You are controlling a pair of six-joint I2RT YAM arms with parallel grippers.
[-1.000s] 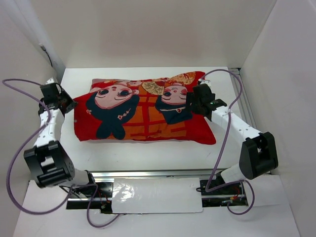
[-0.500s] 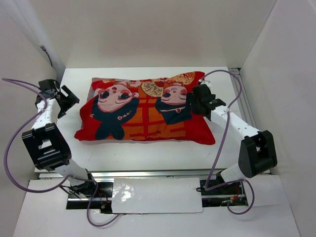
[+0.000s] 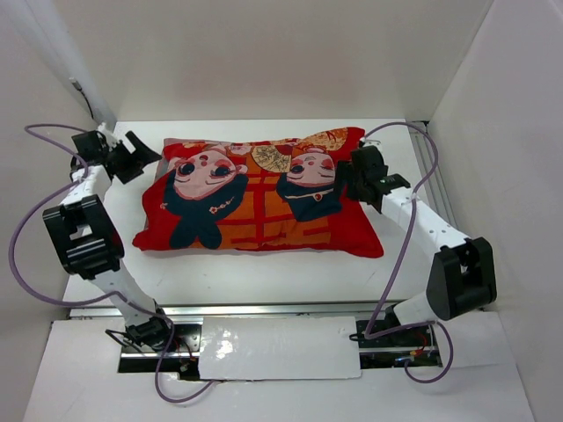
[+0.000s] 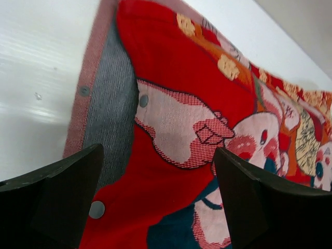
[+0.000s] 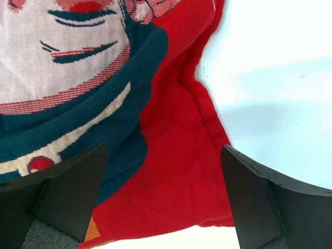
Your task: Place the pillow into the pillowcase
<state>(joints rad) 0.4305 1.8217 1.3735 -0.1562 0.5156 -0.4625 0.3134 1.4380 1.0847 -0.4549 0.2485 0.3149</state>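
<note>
Left gripper (image 3: 136, 156), pinched shut a moment ago, now gapes empty with the pillowcase (image 3: 264, 211) edge just ahead of my fingertips, my right gripper (image 3: 347, 183) spread likewise over its other end, so I judge the unseen pillow is inside.

No legible text, brand or number in any view. On large red fabric pillowcase (image 3: 264, 215), frame centre: orange blocky character-like motif, too unclear to read.
</note>
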